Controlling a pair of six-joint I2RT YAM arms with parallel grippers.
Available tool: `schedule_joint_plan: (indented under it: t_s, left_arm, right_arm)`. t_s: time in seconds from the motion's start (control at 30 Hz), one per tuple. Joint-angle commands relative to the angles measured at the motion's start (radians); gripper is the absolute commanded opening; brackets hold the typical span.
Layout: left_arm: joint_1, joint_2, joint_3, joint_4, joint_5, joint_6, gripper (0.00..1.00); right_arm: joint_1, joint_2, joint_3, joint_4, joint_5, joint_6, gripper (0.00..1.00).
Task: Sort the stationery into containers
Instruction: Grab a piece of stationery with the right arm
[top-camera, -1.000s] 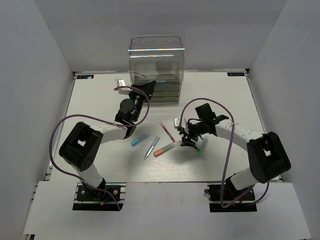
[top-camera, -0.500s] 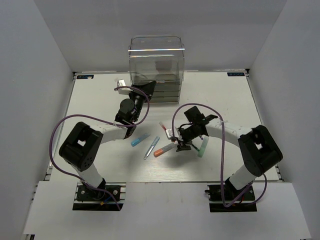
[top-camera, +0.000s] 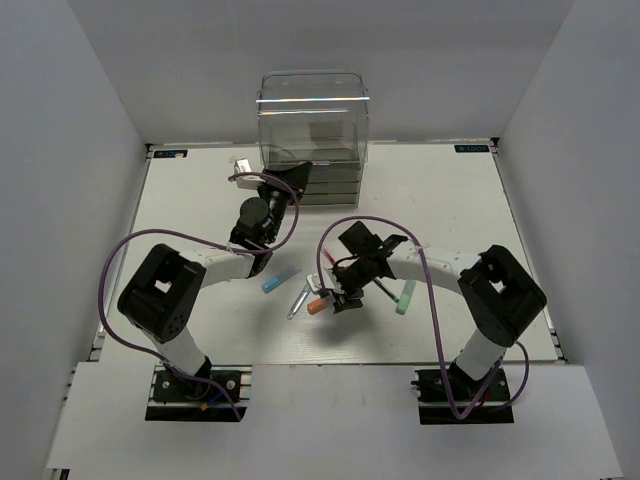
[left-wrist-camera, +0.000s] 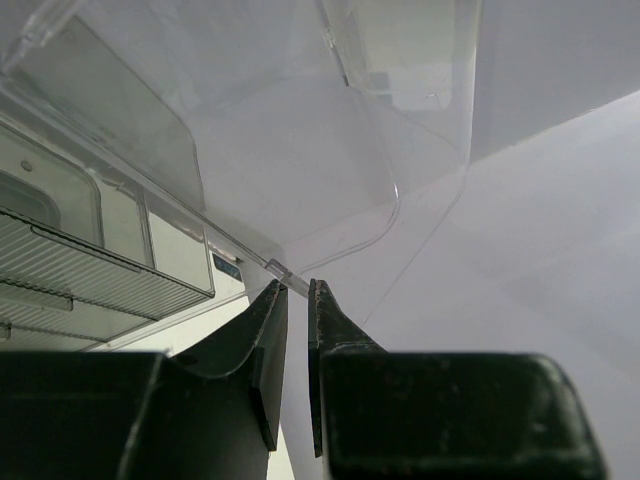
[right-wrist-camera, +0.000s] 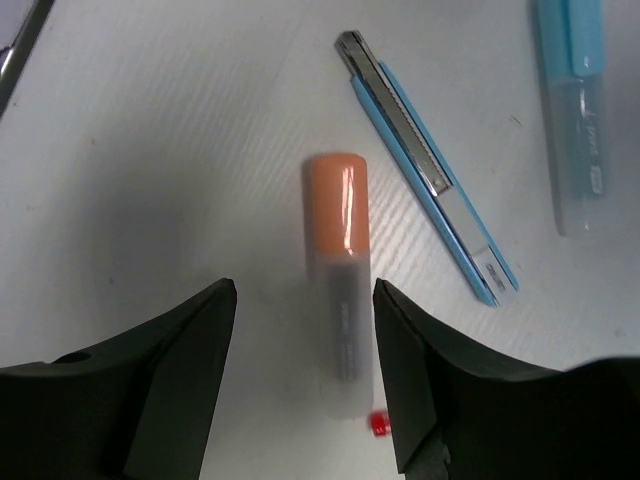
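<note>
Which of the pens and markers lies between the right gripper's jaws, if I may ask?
The orange marker: it lies between the right gripper's open jaws; the slim blue utility knife and light-blue marker lie off to one side.

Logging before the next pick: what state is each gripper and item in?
Orange marker, lying flat, ungripped.
Right gripper, open, straddling it.
Left gripper, nearly closed at the drawer unit; grip unclear.
Silvery-blue utility knife, lying flat.
Blue marker, lying flat.
Mint-green marker, lying flat.
</note>
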Motion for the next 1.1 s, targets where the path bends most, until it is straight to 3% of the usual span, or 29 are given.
schedule_joint_plan:
  t_s: [0.0, 0.37, 0.73, 0.93, 1.07]
  left_arm:
    - [-0.001, -0.075, 0.028, 0.04, -0.005, 0.015, 0.0]
    - [-0.001, -0.093, 0.009, 0.04, -0.015, 0.015, 0.0]
    - [-0.001, -0.103, -0.009, 0.031, -0.024, 0.015, 0.0]
    - [-0.001, -0.112, -0.018, 0.031, -0.024, 0.015, 0.0]
    - [-0.001, -0.112, -0.018, 0.031, -0.024, 0.015, 0.0]
  right_arm:
    - [0.047, 0.026, 0.041, 0.05, 0.033, 0.071, 0.63]
    - [0.104, 0.075, 0.065, 0.128, 0.123, 0.169, 0.6]
    - [0.131, 0.115, 0.088, 0.077, 0.197, 0.123, 0.54]
    - [0.144, 0.127, 0.107, 0.019, 0.224, 0.08, 0.48]
    - [0.15, 0.123, 0.11, -0.013, 0.244, 0.054, 0.36]
